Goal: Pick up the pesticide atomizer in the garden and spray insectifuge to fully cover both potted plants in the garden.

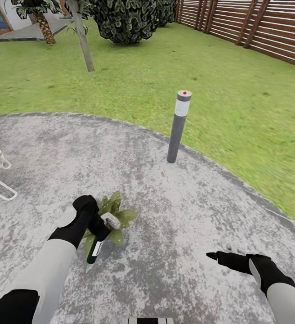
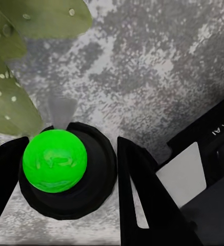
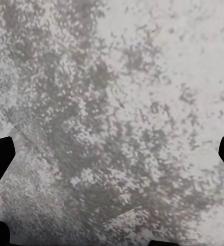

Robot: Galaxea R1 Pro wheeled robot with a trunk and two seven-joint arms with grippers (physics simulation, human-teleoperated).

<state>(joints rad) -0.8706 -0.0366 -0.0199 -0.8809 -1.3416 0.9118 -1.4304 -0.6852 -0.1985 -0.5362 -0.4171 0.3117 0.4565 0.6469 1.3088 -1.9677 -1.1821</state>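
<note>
Over patio (image 1: 174,234), left gripper (image 1: 96,225) tilts atomizer (image 1: 95,249) beside plant (image 1: 118,211).

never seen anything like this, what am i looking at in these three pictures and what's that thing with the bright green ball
These are simulator renders of a two-armed wheeled robot working in a garden. The big picture comes from a camera on its head, looking down over both arms. The other two come from small cameras on each wrist, looking along that arm's two fingers.

The ground is a round grey patio bordered by lawn, with a grey bollard lamp standing near its edge and a wooden fence behind.

The left tool is shut on the pesticide atomizer, a slim dark green bottle, held over a small leafy potted plant. The green ball seen from the left wrist sits between that tool's fingers, on the bottle's end. The leaves there carry pale droplets.

The right tool is open and empty above bare paving.
</note>
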